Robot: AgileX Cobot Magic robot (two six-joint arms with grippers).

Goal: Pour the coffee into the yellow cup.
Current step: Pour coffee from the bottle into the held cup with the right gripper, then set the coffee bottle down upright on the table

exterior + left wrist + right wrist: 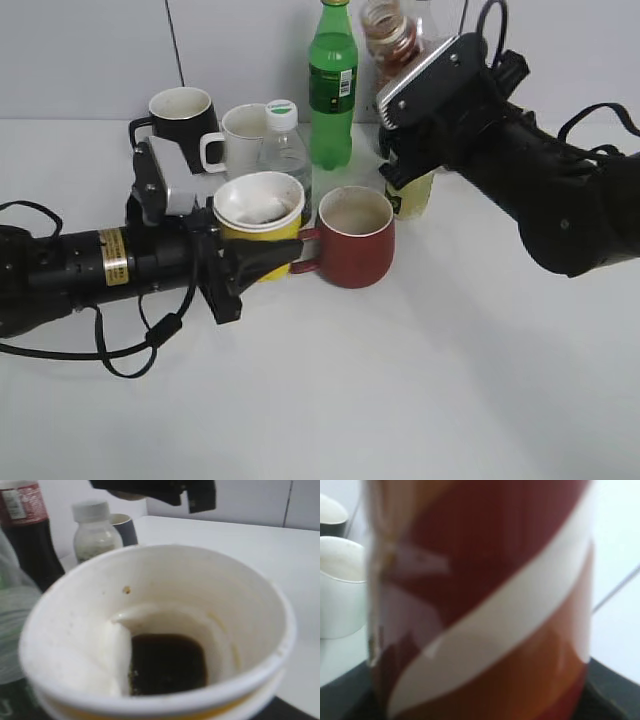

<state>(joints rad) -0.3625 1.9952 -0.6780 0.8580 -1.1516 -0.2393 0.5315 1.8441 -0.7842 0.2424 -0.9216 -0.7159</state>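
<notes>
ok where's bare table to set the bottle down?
Free: the wide front strip below the left arm and red mug, and the table right of the red mug under the right arm. Crowded: the back row around the green bottle, white mug, black mug and yellow cup.

1. Even, bright light; soft faint shadows on the bench (420,380)
2. Yellow cup (160,630) at the left claw: rim soft, nearest edge blurred
3. Coffee bottle (480,600) filling the right wrist view: badly out of focus, with pale glare streaks
</notes>
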